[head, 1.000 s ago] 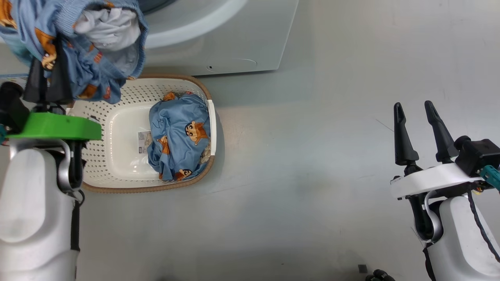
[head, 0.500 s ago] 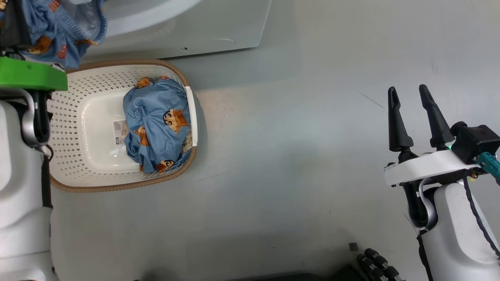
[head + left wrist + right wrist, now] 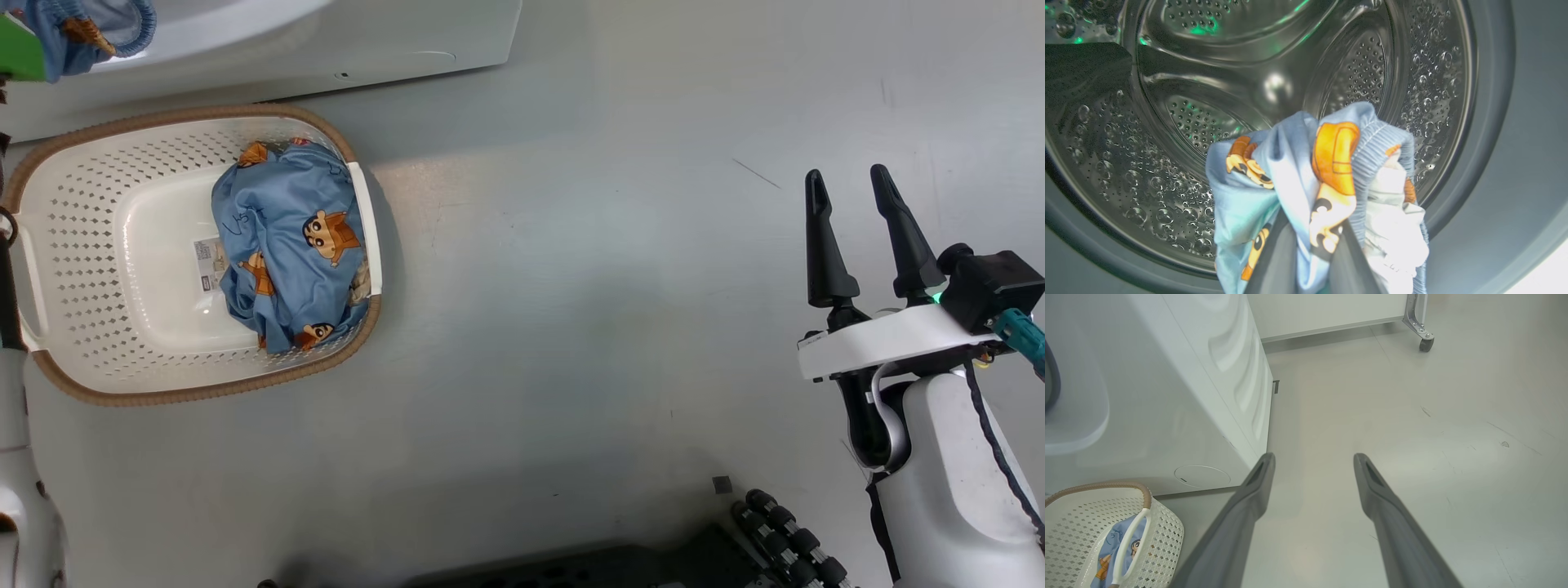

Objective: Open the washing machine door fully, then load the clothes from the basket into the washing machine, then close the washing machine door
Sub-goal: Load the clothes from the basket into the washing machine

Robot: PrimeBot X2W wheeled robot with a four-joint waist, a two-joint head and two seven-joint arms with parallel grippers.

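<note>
Scuffed pale grey floor (image 3: 571,245) meets a castered white panel (image 3: 1331,310).

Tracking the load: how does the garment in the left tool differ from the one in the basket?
The held garment is pinched in the left tool before the drum; the basket garment lies loose at the basket's right end. The held garment shows white fabric; the basket garment shows mostly blue. Both are light blue with orange cartoon figures.

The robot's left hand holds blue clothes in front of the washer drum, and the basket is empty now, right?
Not quite. The basket is not empty: the head view shows a blue garment lying in it. The left hand does hold blue clothes in front of the drum.
</note>
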